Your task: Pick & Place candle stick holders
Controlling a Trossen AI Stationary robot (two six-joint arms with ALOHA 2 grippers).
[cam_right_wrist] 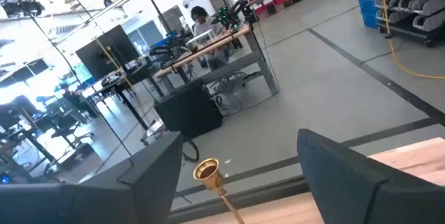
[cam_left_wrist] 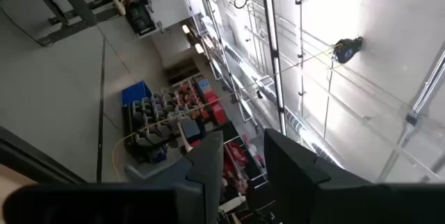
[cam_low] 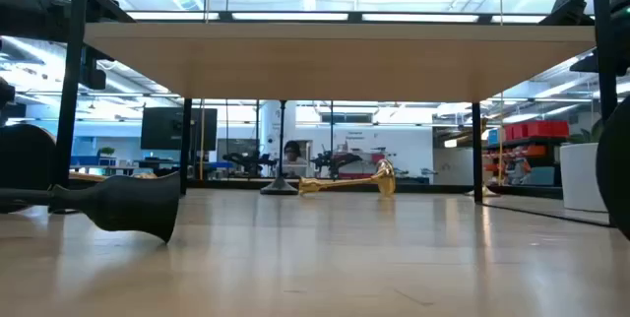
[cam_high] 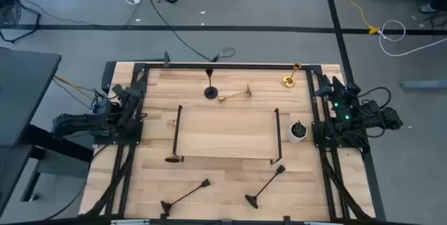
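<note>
Starting position: left tool (cam_left_wrist: 240,165) and right tool (cam_right_wrist: 240,175) parked at the surface (cam_high: 223,197) edges, fingers apart, holding nothing; candle stick holders (cam_high: 234,96) lie scattered around the raised board (cam_high: 227,134); judged best: approach a fallen stem crosswise, gripping mid-stem.

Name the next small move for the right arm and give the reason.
Probably swing the right gripper toward the gold candlestick at the table's far right corner. Both arms sit parked at the table's sides holding nothing, the right gripper's fingers are open, and its wrist view shows that candlestick's cup between them.
</note>
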